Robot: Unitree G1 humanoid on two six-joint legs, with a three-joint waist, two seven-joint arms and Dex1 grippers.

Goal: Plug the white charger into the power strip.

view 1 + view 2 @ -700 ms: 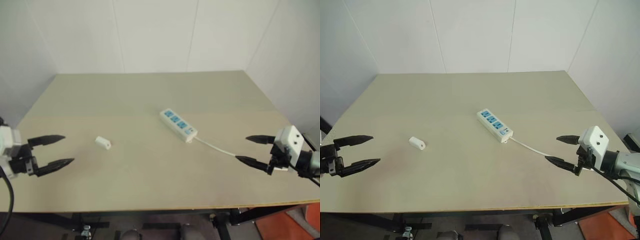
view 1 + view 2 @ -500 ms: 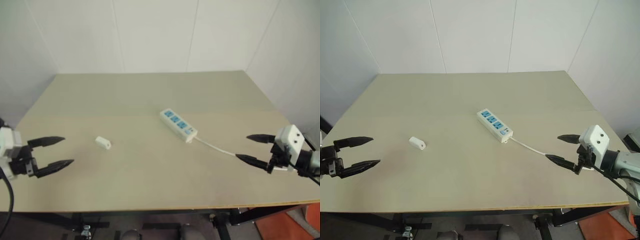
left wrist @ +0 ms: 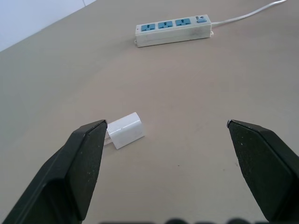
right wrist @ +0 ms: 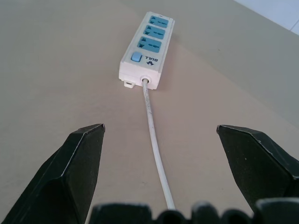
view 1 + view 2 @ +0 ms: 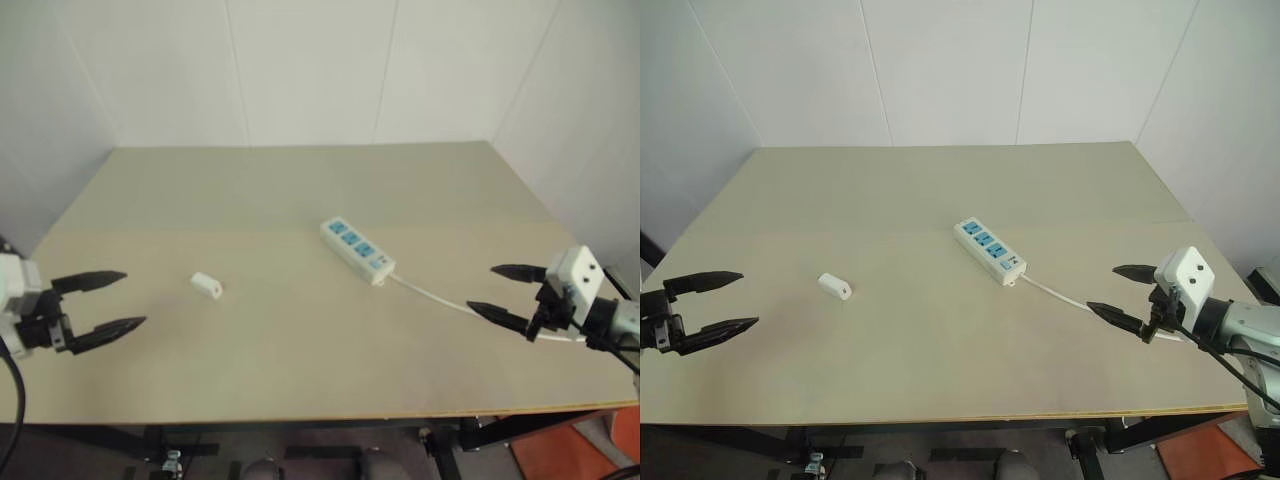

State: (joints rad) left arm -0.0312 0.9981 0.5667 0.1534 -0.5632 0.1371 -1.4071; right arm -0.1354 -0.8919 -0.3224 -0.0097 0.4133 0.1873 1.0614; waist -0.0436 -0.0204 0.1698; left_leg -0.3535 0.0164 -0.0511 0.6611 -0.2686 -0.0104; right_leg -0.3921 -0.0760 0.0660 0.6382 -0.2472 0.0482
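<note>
a: what is different from a moment ago?

b: not much. the right tool (image 5: 1124, 292) has slid a little toward the middle of the counter (image 5: 940, 190) and sits a bit closer to the cord (image 5: 1055, 293). the left tool (image 5: 104, 301) is in nearly the same spot. the white charger (image 5: 206, 285) and the power strip (image 5: 357, 251) have not moved.

a: how wide is the left tool?

b: its two black fingers are far apart. it holds nothing and touches nothing. it hangs over the left edge of the counter and points at the charger, which lies well away from it.

a: and the right tool?

b: the same, fingers spread wide with nothing between them. it hangs over the right side of the counter. in the right wrist view the cord runs down between the two fingers. i think the tool is above the cord and not touching it, but that is hard to see.

a: where is the charger?

b: it lies on its side on the left half of the counter, well apart from the strip.

a: where is the strip?

b: near the middle of the counter, lying at a slant. its three blue sockets face up and all three are free. the small switch is at the end where the cord comes out, and the cord runs off toward the right tool.
</note>
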